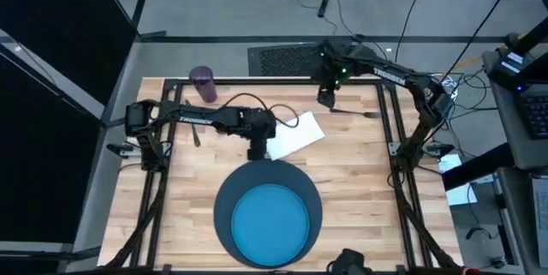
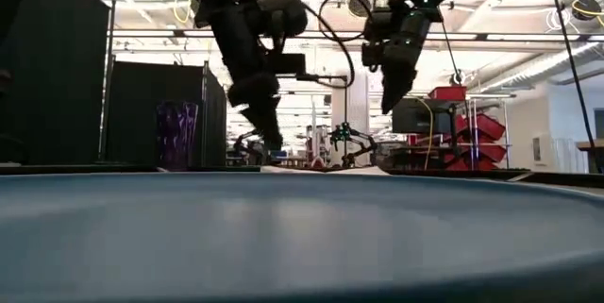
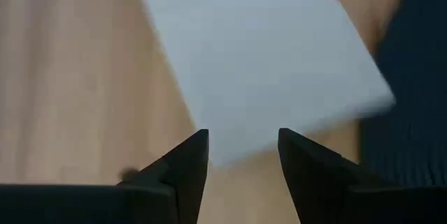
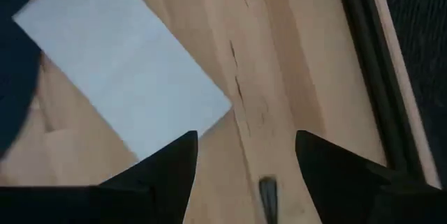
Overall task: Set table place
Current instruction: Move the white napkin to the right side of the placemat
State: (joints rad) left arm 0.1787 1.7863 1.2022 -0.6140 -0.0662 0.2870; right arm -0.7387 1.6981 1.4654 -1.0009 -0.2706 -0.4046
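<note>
The dark slate-blue mat (image 1: 224,198) lies at the table's near middle with the bright blue plate (image 1: 272,222) on it. Just beyond the mat, the white napkin (image 1: 295,134) lies flat on the wood. My left gripper (image 1: 257,152) hovers open over the napkin's (image 3: 265,63) far-left corner, its fingers (image 3: 195,165) standing either side of that corner's edge. My right gripper (image 1: 325,98) hangs open, high above the far part of the table, with a utensil (image 4: 267,195) below it. The purple cup (image 1: 203,84) stands upright at the far left.
A thin utensil (image 1: 355,113) lies on the wood at the far right, and another (image 1: 195,134) lies at the left under my left arm. Black frame bars (image 1: 394,129) run along the table's sides. In the low view the plate's rim (image 2: 302,237) fills the foreground.
</note>
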